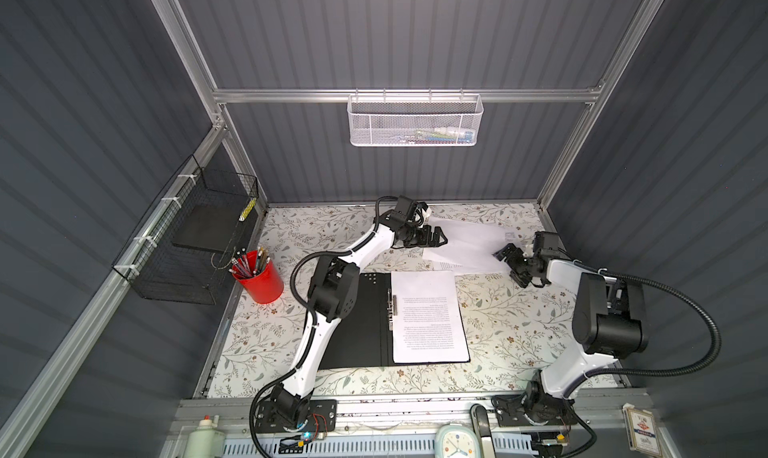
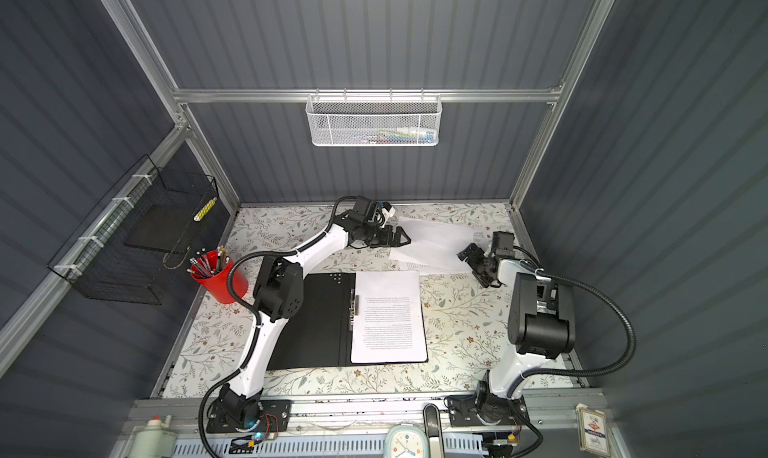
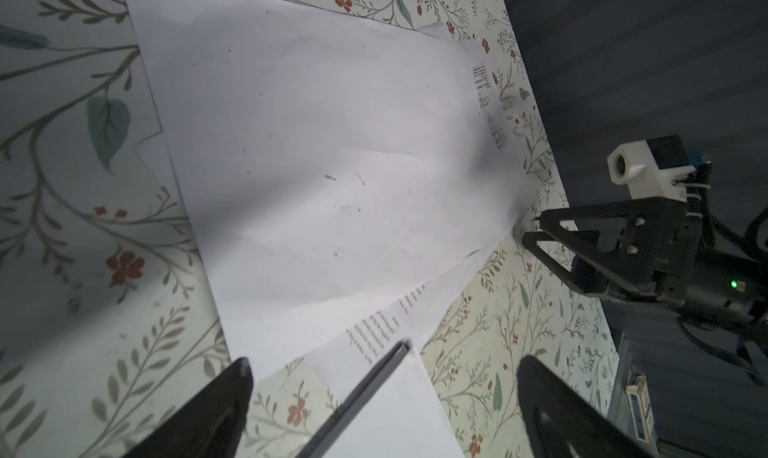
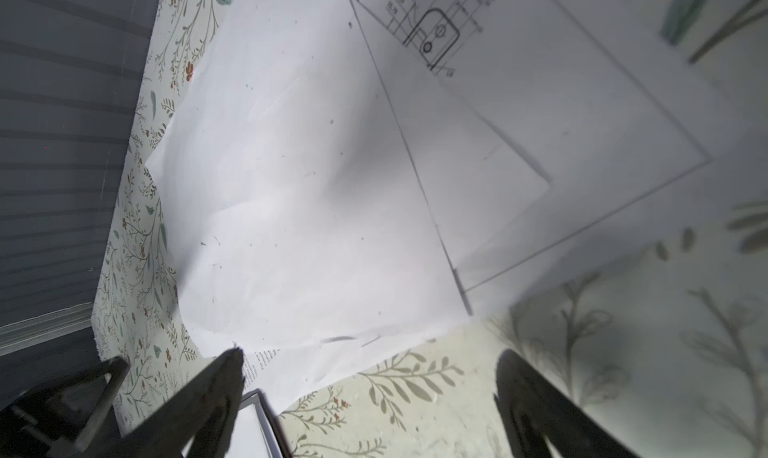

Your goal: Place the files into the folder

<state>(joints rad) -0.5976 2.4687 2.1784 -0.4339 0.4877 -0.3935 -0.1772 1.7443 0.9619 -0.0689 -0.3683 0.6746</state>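
Pinching an edge suits the light, floppy papers behind the folder; left fingers and right fingers are spread wide, empty.

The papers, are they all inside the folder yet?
Not yet. Done: one printed sheet lies in the open folder, on its right half. In hand: nothing. The left gripper and right gripper are both open, hovering on either side of the loose sheets beyond the folder. Left: those sheets need moving into the folder.
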